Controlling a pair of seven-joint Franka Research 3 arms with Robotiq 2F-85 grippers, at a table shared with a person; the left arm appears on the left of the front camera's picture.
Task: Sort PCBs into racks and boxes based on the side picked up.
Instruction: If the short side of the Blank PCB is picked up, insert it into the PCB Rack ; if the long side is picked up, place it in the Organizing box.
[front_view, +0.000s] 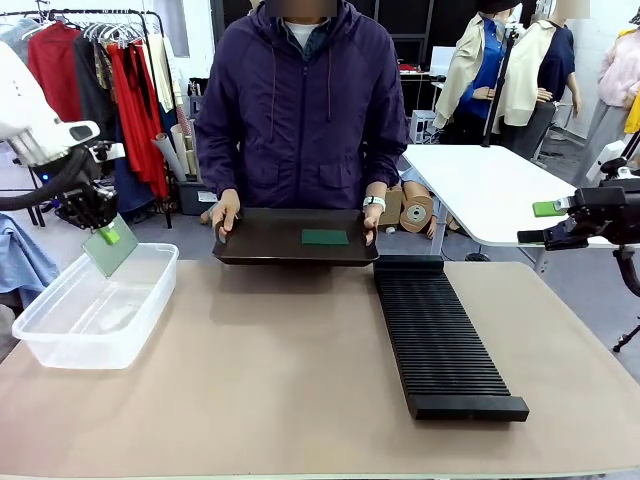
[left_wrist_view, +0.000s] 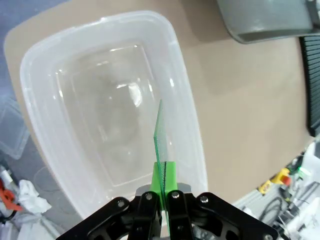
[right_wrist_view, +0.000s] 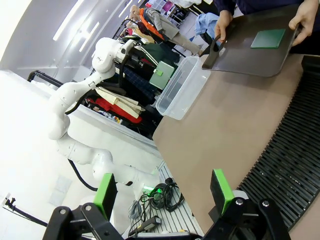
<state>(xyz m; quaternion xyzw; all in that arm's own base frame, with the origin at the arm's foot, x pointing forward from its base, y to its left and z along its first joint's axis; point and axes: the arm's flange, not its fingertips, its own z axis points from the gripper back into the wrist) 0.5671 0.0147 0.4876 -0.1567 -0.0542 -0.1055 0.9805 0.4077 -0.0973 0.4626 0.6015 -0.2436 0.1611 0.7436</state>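
The left gripper (front_view: 107, 236) is clamped on a PCB (front_view: 112, 250), which hangs tilted over the box (front_view: 150, 300). To the right of the box a person holds a tray (front_view: 260, 245) carrying a second PCB (front_view: 325, 237). The rack (front_view: 440, 340) lies farther right, and farthest right is the right gripper (right_wrist_view: 164, 190), its fingers spread apart.

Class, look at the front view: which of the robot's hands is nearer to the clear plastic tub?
Left. The left hand holds a PCB above the tub; the right hand hangs open far off, beyond the black rack.
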